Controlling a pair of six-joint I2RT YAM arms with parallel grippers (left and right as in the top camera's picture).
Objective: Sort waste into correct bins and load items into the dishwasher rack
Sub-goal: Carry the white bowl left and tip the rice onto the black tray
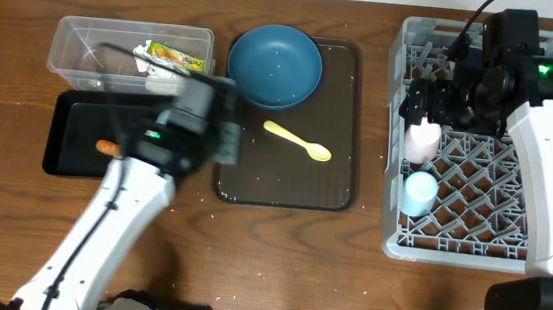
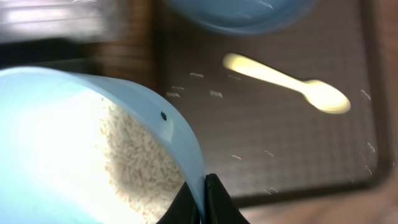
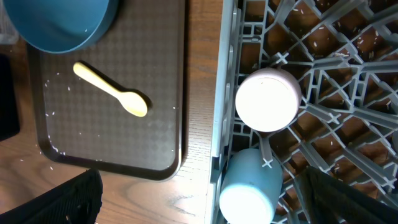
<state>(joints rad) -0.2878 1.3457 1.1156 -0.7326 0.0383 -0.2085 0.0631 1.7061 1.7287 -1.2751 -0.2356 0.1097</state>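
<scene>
My left gripper [image 2: 202, 199] is shut on the rim of the small light-blue bowl [image 2: 56, 118], which holds white rice [image 2: 140, 162]. In the overhead view it [image 1: 204, 124] hangs between the black tray [image 1: 66, 152] and the brown tray. The pale yellow spoon [image 1: 298, 142] and dark-blue bowl [image 1: 275, 65] lie on the brown tray. An orange carrot piece [image 1: 106, 147] lies in the black tray. The clear tub [image 1: 76, 42] holds the yellow-green wrapper [image 1: 177, 58]. My right gripper [image 3: 205, 196] is open over the rack's [image 1: 509, 251] left edge, above the pink cup [image 3: 267, 99] and light-blue cup [image 3: 249, 186].
The dark brown serving tray [image 1: 334, 180] sits mid-table with loose rice grains [image 2: 214, 93] scattered on it. The grey rack fills the right side. Bare wooden table shows in front of the trays.
</scene>
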